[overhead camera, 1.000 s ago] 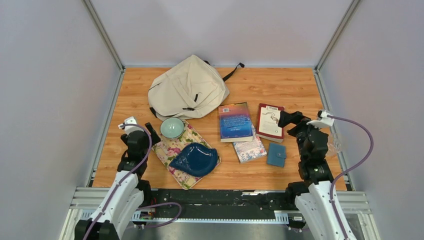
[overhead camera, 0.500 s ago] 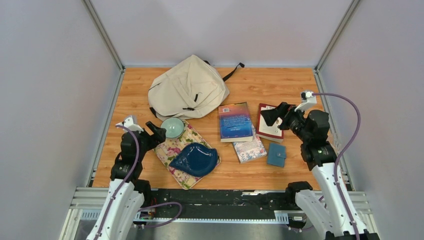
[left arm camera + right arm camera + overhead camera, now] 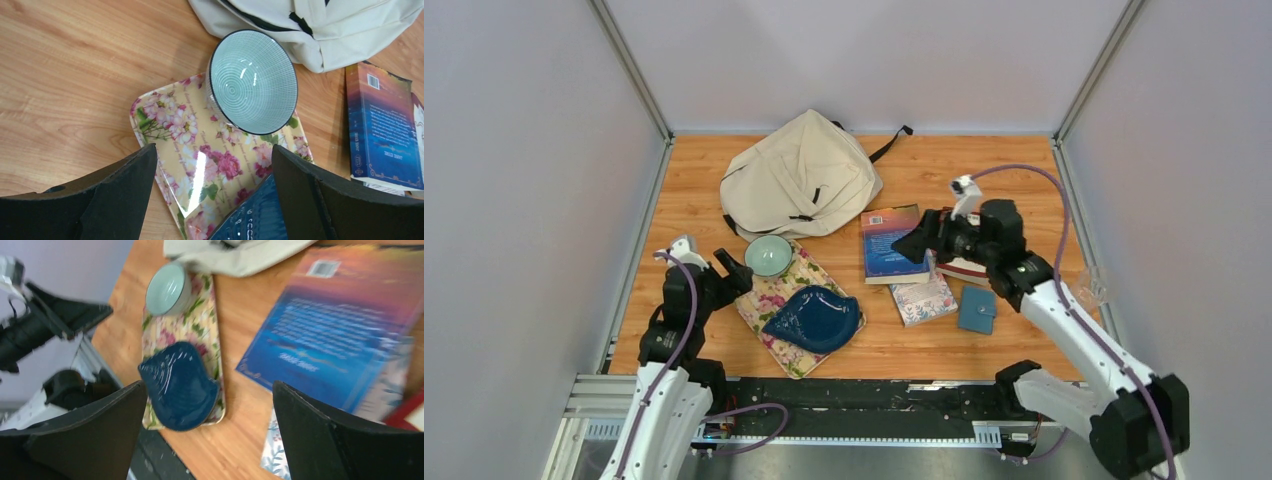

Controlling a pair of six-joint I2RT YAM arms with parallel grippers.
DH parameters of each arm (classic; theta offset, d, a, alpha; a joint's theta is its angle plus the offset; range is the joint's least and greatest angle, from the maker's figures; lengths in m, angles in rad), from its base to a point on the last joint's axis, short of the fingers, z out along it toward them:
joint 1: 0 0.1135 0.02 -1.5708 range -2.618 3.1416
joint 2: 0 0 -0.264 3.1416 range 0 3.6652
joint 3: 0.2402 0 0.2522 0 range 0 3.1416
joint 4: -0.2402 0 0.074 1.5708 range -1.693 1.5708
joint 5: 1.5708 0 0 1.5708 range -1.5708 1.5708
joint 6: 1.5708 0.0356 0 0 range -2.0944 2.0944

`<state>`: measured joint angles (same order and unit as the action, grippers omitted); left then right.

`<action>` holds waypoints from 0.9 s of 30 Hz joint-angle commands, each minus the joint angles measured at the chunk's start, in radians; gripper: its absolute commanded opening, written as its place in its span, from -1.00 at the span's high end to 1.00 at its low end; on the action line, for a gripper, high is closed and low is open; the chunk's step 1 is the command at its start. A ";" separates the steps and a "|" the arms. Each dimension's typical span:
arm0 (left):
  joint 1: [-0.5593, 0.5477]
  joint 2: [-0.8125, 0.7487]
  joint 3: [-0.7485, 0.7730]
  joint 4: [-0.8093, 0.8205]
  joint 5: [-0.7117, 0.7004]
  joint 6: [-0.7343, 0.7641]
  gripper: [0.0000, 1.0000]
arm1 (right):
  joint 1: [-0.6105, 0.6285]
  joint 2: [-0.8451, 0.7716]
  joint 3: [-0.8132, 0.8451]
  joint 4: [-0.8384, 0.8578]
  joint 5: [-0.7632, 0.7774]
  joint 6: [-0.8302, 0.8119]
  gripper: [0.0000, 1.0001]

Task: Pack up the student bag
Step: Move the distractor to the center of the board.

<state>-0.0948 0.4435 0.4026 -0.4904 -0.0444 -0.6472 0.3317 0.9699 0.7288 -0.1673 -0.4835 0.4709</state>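
**Fig.** L. gripper (image 3: 736, 268): jaws spread wide, nothing held, nothing touched; it hovers over the far-left corner of the floral tray (image 3: 774, 300), beside the bowl (image 3: 769, 255). R. gripper (image 3: 914, 243): jaws equally wide, empty, poised above the blue book (image 3: 886, 262).

Student bag (image 3: 802, 180): lies slumped at far centre of the table (image 3: 694, 200), just behind bowl & book; neither gripper touches it.

Hidden/unclear: the red-edged book (image 3: 964, 268) is mostly under the R. arm. The floral notebook (image 3: 924, 300) is partly beneath the blue book. L. wrist view crops the bag; R. wrist view is blurred, so book text is illegible.

Materials:
- bag: soft cream fabric, black straps & buckles
- bowl: pale green, glazed, finely lined inside, dark rim
- tray: glossy rect. w/ rounded corners, pink blooms on yellow
- dish (image 3: 814, 318) on the tray: dark-blue, glossy, leaf-shaped
- wallet (image 3: 976, 309): small, blue
- table: wood-grain
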 commanded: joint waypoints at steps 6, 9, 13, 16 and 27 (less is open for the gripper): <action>0.006 0.000 0.097 0.006 0.038 0.067 -0.84 | 0.312 0.363 0.288 -0.083 0.114 -0.078 -0.99; 0.006 0.000 0.111 -0.004 0.058 0.092 -0.84 | 0.337 0.484 0.345 -0.095 0.074 -0.081 -0.99; 0.006 -0.008 0.131 -0.020 0.055 0.115 -0.84 | 0.355 0.648 0.429 -0.127 0.042 -0.078 -0.99; 0.006 -0.012 0.148 -0.025 0.054 0.130 -0.84 | 0.372 0.726 0.471 -0.133 0.005 -0.068 -0.99; 0.006 0.015 0.179 -0.004 0.055 0.161 -0.84 | 0.408 0.819 0.357 0.023 -0.010 0.054 -0.99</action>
<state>-0.0948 0.4435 0.5381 -0.5156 -0.0044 -0.5129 0.7265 1.7641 1.1271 -0.2417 -0.4812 0.4591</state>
